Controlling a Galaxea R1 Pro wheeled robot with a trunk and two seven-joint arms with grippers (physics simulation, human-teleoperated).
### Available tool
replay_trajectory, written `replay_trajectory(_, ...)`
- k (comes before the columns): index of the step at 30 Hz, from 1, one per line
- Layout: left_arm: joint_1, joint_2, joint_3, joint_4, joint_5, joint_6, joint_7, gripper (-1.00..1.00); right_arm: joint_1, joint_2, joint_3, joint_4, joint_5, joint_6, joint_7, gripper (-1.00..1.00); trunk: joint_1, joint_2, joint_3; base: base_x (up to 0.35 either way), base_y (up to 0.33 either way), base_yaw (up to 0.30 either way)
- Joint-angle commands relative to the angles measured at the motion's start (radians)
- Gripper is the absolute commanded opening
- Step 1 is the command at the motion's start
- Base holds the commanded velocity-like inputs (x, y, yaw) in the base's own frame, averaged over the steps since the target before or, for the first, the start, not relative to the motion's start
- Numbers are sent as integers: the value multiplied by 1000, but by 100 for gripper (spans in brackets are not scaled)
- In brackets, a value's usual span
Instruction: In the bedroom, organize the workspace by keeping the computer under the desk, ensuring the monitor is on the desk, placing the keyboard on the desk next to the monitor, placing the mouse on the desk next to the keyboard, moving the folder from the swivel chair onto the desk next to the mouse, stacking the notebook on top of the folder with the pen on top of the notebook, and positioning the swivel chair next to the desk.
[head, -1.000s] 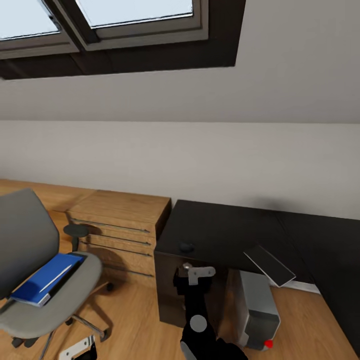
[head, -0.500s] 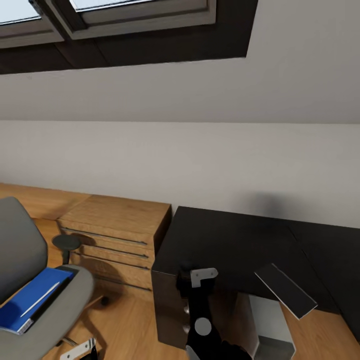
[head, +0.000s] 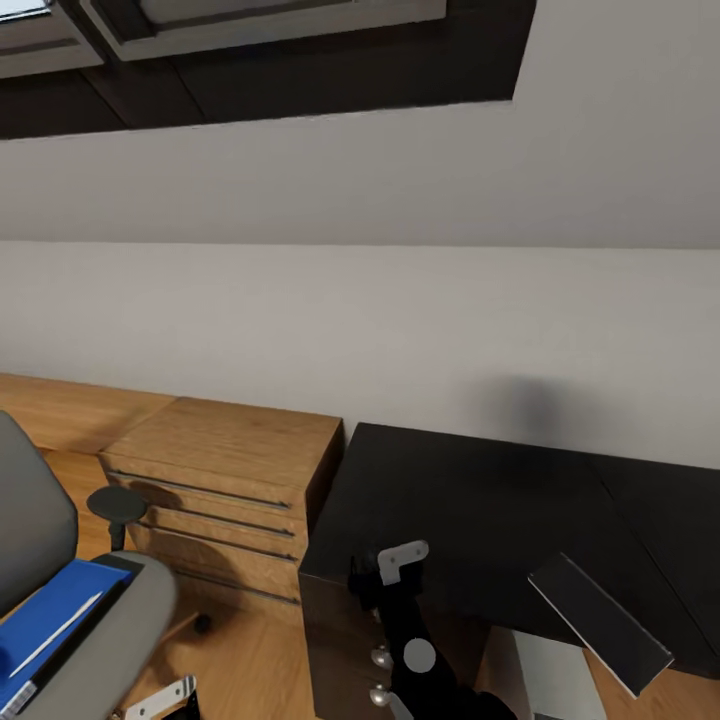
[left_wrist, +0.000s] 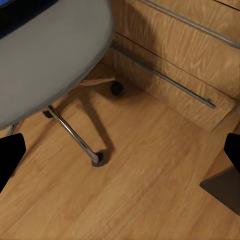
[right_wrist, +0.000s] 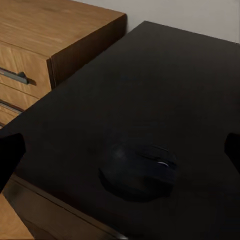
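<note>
A dark mouse (right_wrist: 140, 171) lies on the black desk (head: 470, 495) near its front left corner. My right gripper (right_wrist: 120, 152) hovers just above it, open, one fingertip on each side and nothing between them; from the head camera the right gripper (head: 366, 585) sits at that desk corner. The grey swivel chair (head: 95, 640) stands at the left with the blue folder (head: 35, 640) on its seat and a thin white pen (head: 55, 634) lying on the folder. My left gripper (left_wrist: 120, 155) hangs open over the wooden floor beside the chair's base (left_wrist: 75, 136).
A wooden drawer cabinet (head: 225, 470) stands against the desk's left side. A dark flat slab (head: 600, 612) leans tilted at the desk's front right, above a pale computer case (head: 545, 675). A sloped wall and a window frame (head: 300, 60) rise behind.
The whole head view has shifted, so the camera moved: chair and folder slide toward the left edge, the desk sits lower. My right gripper stays at the desk's front left corner.
</note>
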Motion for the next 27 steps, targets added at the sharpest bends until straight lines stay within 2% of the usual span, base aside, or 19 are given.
replay_trajectory(1, 0, -1, 0, -2, 9, 0, 1, 100, -1, -4, 2, 1, -5, 5, -4, 100, 0, -1, -1, 154, 0, 0)
replay_trajectory(8, 0, -2, -1, -1, 9, 0, 2, 100, -3, -10, -15, 41, -5, 3, 32, 100, 0, -1, -1, 53, 0, 0)
replay_trajectory(13, 0, -2, -1, -1, 9, 0, 2, 100, -3, -10, -89, 76, -3, 4, 124, 100, 0, -1, -1, 4, 0, 0)
replay_trajectory(15, 0, -2, -1, -1, 9, 0, 2, 100, -5, -10, -104, 93, -2, 6, 162, 100, 0, -1, -1, 0, 0, 0)
replay_trajectory(18, 0, -2, -3, -1, 9, 0, 3, 100, -8, -10, -112, 129, -3, 8, 197, 100, 0, -1, -1, 0, 0, 0)
replay_trajectory(27, 0, -2, -5, -1, 9, -1, 2, 100, -14, -8, -115, 204, -4, 7, 212, 100, 0, -1, -1, 0, 0, 0)
